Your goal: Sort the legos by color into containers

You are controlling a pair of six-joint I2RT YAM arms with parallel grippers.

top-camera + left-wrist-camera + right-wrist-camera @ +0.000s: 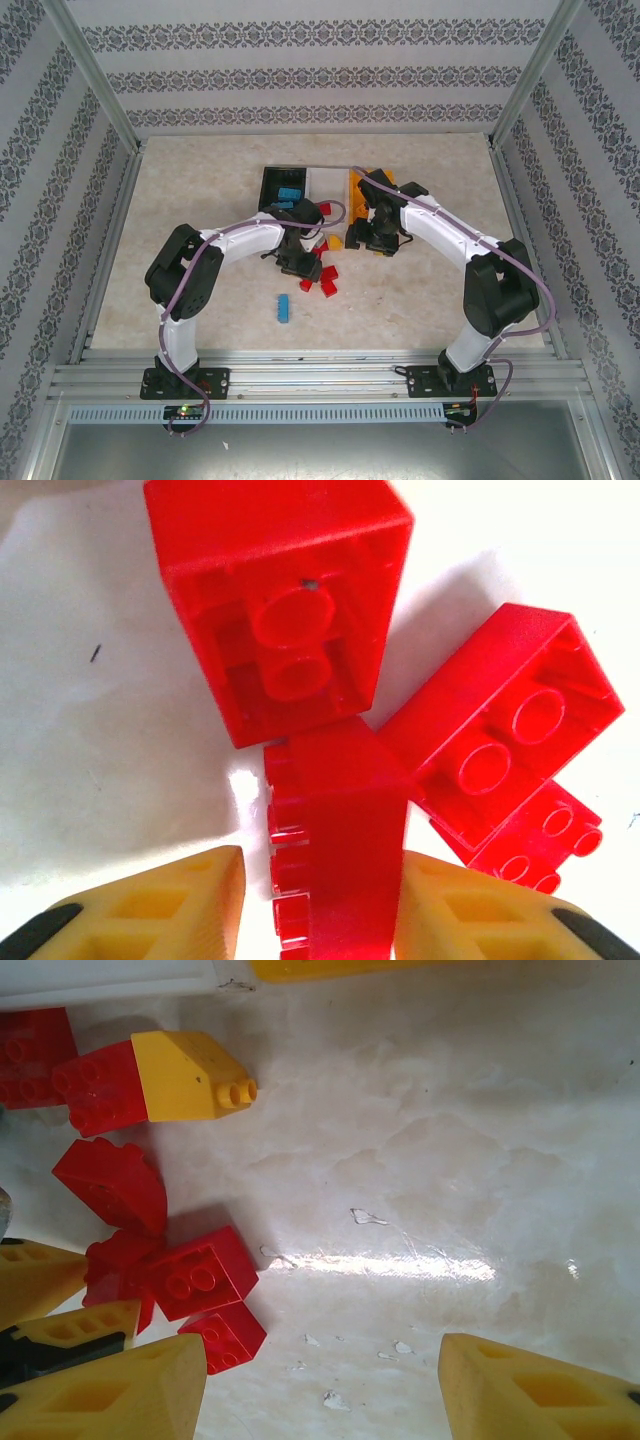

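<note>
My left gripper (pixel 325 920) sits low over the red pile with one red brick (pixel 335 850) between its jaws. The right-hand finger touches the brick's smooth face, but a sliver of gap shows on the studded side, so I cannot tell whether the grip has bitten. This brick lies on its side. Its long axis runs straight away from the wrist camera, in line with the fingers, and its studs point left in that view, at the left-hand finger. The jaws therefore span its short height, not its length.

My right gripper (pixel 320 1390) hangs with its jaws wide apart and nothing between them, over bare table (pixel 450 1160) just right of the pile.

I judge the task under way but far from done. A couple of blue bricks (pixel 288 192) lie in the black bin (pixel 272 180). Beside it, the white bin (pixel 325 180) and the orange-yellow bin (pixel 355 185) look nearly bare. Left out are the loose red bricks (pixel 322 282), a joined red-and-yellow piece (pixel 190 1075) and one blue brick (pixel 284 308) nearer to me.
</note>
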